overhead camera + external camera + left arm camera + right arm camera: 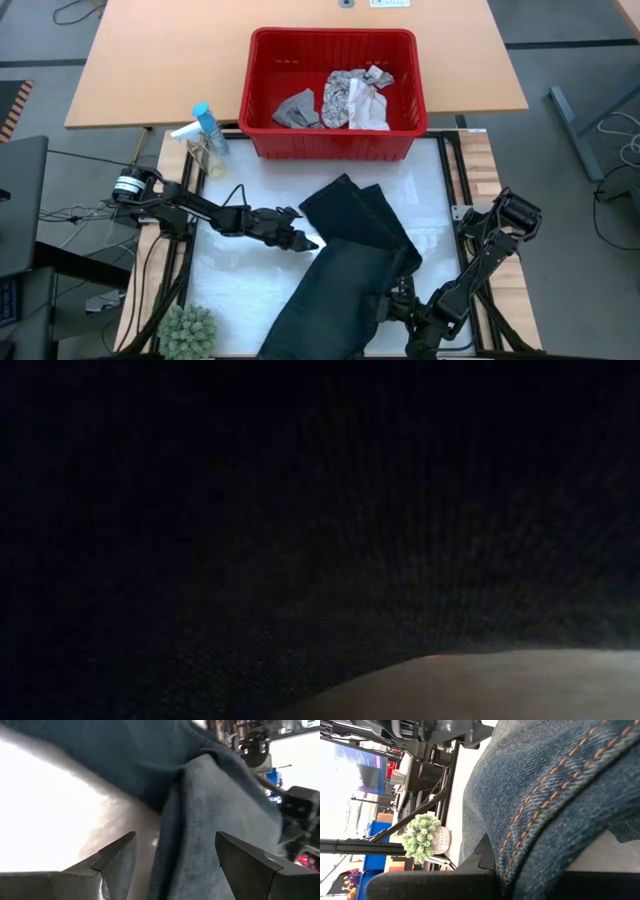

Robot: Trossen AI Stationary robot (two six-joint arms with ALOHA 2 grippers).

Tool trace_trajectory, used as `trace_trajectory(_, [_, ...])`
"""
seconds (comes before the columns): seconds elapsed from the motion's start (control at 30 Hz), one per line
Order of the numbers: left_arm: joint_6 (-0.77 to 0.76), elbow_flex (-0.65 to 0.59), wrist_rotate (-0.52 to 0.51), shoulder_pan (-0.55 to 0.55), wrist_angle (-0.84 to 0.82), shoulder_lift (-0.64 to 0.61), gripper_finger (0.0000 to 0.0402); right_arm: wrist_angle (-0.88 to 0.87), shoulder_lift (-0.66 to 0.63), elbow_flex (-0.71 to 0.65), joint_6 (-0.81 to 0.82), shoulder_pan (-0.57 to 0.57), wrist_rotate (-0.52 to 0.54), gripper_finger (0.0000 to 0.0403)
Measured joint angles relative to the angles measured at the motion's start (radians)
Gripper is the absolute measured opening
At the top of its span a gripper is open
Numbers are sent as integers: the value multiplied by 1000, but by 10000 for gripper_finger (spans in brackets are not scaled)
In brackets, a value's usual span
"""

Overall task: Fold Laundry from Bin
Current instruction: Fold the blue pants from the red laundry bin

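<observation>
right gripper [392,300] pinches the jeans [345,270] at lower centre, pinning them; left gripper [305,242], jaws wide, lines up on their left edge.

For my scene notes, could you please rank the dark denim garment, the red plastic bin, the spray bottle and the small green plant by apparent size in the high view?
1. The dark denim garment and the red slotted plastic bin look alike; unranked.
2. Clear spray bottle with blue cap and spiky green plant: also similar, both far smaller.

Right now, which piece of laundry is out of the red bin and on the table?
The large dark denim garment, spread on the white table. The leaf-patterned cloth and small grey cloth lie inside the red slotted plastic bin.
</observation>
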Motion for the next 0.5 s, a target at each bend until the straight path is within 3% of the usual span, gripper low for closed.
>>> trace_trajectory(0.5, [-51,139,91,-32,274,254,256,32,0,0,-40,2,-25,28])
